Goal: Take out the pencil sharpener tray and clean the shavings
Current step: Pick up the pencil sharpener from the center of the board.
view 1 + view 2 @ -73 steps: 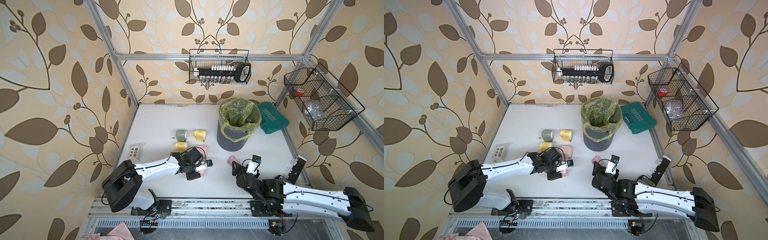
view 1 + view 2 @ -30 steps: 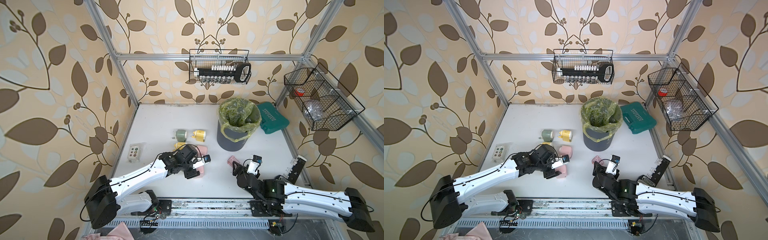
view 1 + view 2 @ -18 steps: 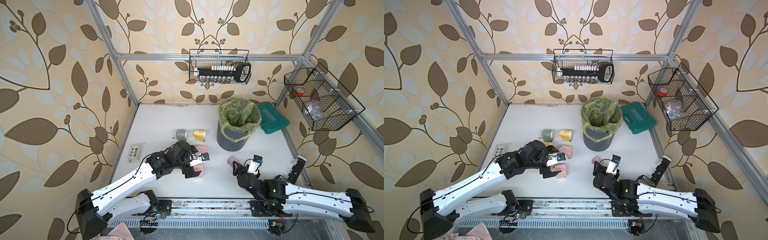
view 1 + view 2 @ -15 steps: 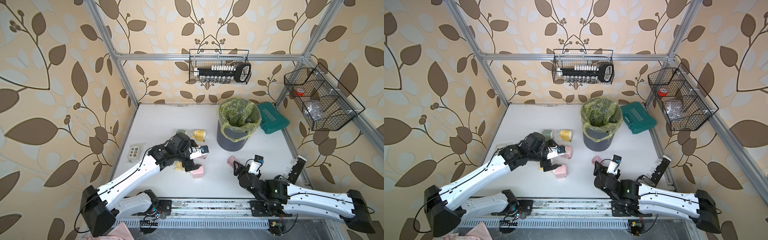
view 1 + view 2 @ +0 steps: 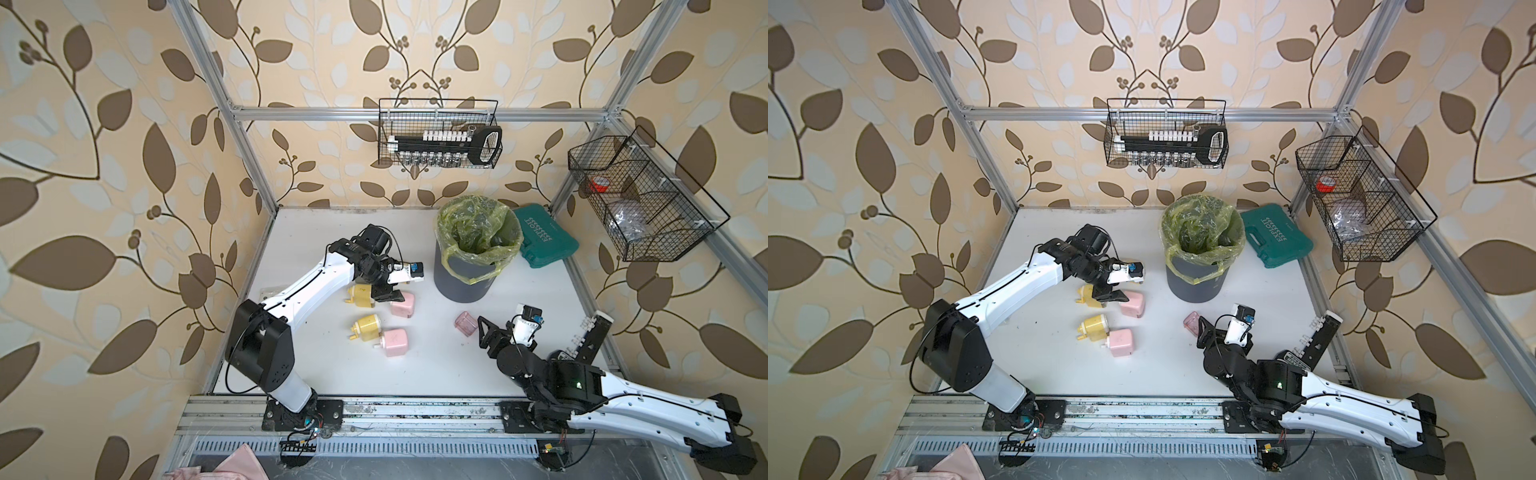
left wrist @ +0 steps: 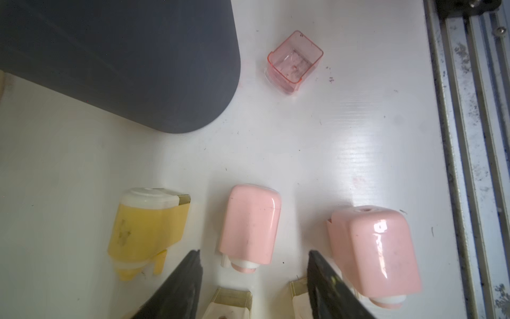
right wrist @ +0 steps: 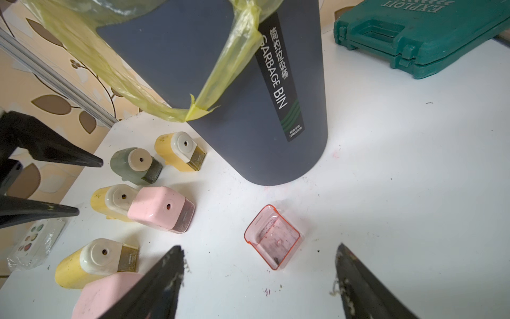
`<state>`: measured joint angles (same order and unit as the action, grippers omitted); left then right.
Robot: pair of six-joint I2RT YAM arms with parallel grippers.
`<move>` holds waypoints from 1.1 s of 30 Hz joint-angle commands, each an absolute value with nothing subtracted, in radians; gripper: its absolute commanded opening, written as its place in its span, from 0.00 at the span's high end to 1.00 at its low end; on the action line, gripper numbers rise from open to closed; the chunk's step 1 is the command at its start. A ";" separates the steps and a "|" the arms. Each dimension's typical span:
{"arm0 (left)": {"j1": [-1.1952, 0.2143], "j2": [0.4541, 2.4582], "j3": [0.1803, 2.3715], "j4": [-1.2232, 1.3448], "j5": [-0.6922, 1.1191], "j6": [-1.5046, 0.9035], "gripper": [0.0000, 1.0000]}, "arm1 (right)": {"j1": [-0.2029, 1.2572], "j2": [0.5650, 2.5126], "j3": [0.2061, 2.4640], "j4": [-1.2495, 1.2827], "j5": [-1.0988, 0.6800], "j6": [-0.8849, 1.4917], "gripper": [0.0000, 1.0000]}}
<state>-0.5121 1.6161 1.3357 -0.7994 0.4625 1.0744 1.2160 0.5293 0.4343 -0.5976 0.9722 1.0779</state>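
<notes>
Tray (image 7: 271,237): translucent pink plastic, smooth, with dark dusty smears inside.
Pink sharpeners (image 6: 374,245): glossy opaque plastic with bright highlights and faint scuffs.
Yellow sharpeners (image 6: 149,232): duller plastic, dark smudges, off-white plastic face.
Green sharpener (image 7: 129,165): muted, semi-matt plastic.
Bin (image 7: 220,82): smooth, matt dark grey plastic.
Liner (image 7: 234,52): thin yellow-green plastic film, crinkled and see-through.
Table (image 6: 331,154): smooth white sheet with a soft sheen and dark specks.
Case (image 7: 430,36): green moulded plastic, finely grained.
Baskets (image 5: 436,99): black coated wire.
Frame rail (image 6: 469,138): bare aluminium, scratched and stained.
</notes>
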 commanded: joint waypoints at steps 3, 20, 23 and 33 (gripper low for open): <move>-0.542 1.669 1.365 -0.837 0.400 1.157 0.40 | 1.213 0.521 0.468 -0.642 0.998 1.034 0.17; -0.544 1.840 1.400 -0.796 0.384 1.152 0.34 | 1.213 0.569 0.486 -0.575 0.955 0.936 0.17; -0.544 1.869 1.409 -0.794 0.386 1.149 0.33 | 1.213 0.566 0.489 -0.580 0.948 0.927 0.17; -0.545 1.881 1.372 -0.758 0.379 1.146 0.37 | 1.213 0.564 0.491 -0.579 0.943 0.917 0.17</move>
